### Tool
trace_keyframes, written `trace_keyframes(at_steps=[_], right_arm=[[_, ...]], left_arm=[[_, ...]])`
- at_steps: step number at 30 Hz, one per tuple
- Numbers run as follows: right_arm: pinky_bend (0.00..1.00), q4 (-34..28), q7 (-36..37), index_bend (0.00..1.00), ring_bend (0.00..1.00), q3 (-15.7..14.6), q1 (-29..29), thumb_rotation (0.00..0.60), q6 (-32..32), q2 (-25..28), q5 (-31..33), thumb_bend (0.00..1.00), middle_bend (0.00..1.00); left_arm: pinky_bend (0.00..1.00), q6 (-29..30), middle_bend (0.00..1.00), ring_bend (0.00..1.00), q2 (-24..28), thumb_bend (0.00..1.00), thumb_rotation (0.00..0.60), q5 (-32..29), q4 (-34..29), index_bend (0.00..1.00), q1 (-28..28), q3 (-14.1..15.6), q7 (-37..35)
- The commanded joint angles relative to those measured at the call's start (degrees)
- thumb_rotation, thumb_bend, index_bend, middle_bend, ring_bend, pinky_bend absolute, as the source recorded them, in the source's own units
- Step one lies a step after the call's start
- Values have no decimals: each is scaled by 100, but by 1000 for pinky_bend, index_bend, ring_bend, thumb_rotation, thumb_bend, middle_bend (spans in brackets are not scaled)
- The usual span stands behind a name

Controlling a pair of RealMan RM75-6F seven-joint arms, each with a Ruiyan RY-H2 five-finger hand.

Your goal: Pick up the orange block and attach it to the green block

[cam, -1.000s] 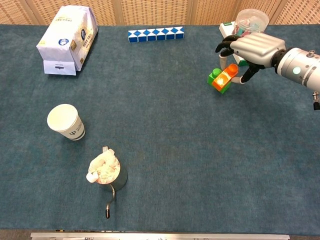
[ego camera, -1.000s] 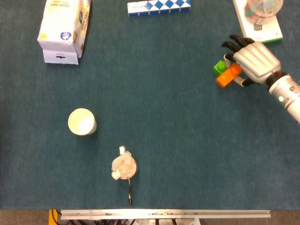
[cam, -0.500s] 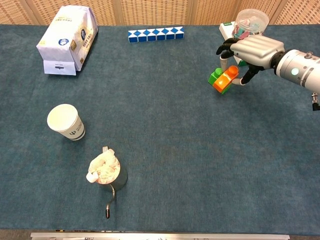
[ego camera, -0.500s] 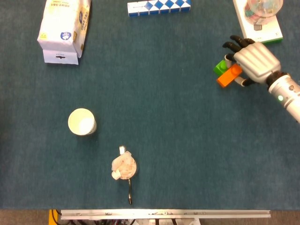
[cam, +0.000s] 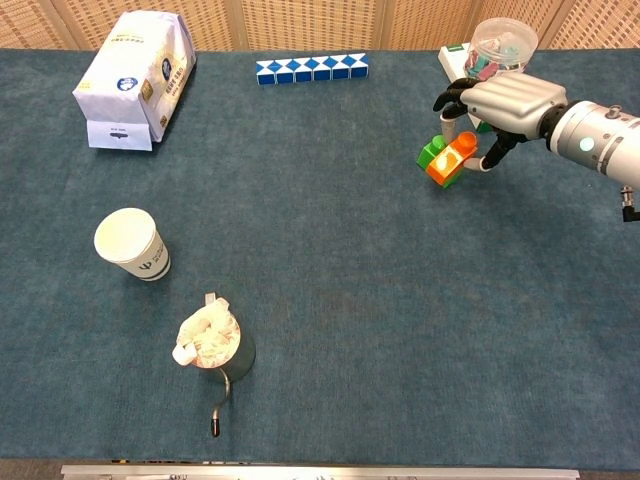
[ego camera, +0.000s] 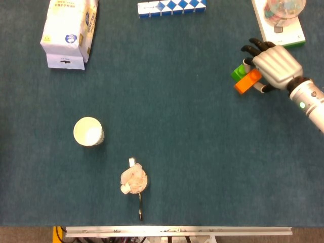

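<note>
1. Since a second ago the right hand has carried the orange block a little down, closing it onto the green block; over the last half second almost nothing has shifted.
2. Seen from the head view, the orange block's long axis runs on a diagonal, its lower end pointing toward the robot's left and near side, its upper end tucked under the hand.
3. In the chest view the orange block sits tilted, its studded top facing up and away, and it touches the green block, which lies just to the left of it and partly behind.
4. Both blocks are at the far right part of the worktop, near the white and green box that carries a clear round container.
5. The right hand is curled over the orange block and holds it, dark fingertips reaching past it above the green block, thumb on the near side.
6. Whether the two blocks are fully pressed together cannot be told.
7. No view shows the left hand.
8. Elsewhere on the worktop stand a paper cup, a small metal cup with crumpled paper, a white bag and a blue and white folding strip.
</note>
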Motion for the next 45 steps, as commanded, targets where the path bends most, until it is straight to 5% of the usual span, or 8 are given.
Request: trace_keyframes(at_steps=[1, 6, 13, 17, 28, 38, 45], right_arm=[[214, -17, 20, 600, 57, -2, 0, 600, 13, 9, -14, 248, 173], [214, -109, 53, 555, 57, -8, -7, 600, 70, 71, -63, 248, 173], [214, -282, 67, 249, 53, -17, -9, 600, 87, 200, -87, 247, 173], [214, -330, 43, 174, 52, -10, -4, 600, 71, 244, -59, 245, 173], [214, -1205, -168, 139, 52, -5, -339, 600, 746, 858, -146, 235, 173], [213, -2633, -687, 139, 52, -51, -1447, 600, 2342, 1671, 78, 202, 182], [213, -3074, -537, 139, 52, -134, -2336, 600, 3704, 2003, -216, 203, 188]], left_arm=[[606, -3, 507, 397, -3, 575, 600, -6, 5, 578, 3, 2, 1], [606, -6, 507, 397, 4, 575, 600, -3, -7, 578, 4, 3, 3], [606, -27, 507, 397, 6, 575, 600, 3, -9, 578, -2, 12, 6], [606, -24, 507, 397, 6, 575, 600, 10, -8, 578, -2, 13, 1], [606, 99, 507, 397, 25, 575, 600, 139, -88, 578, 26, 44, 46], [606, 363, 510, 397, -14, 575, 600, 550, -116, 578, 0, 82, -53], [606, 858, 510, 397, -191, 575, 600, 967, 37, 579, 19, 58, -117]])
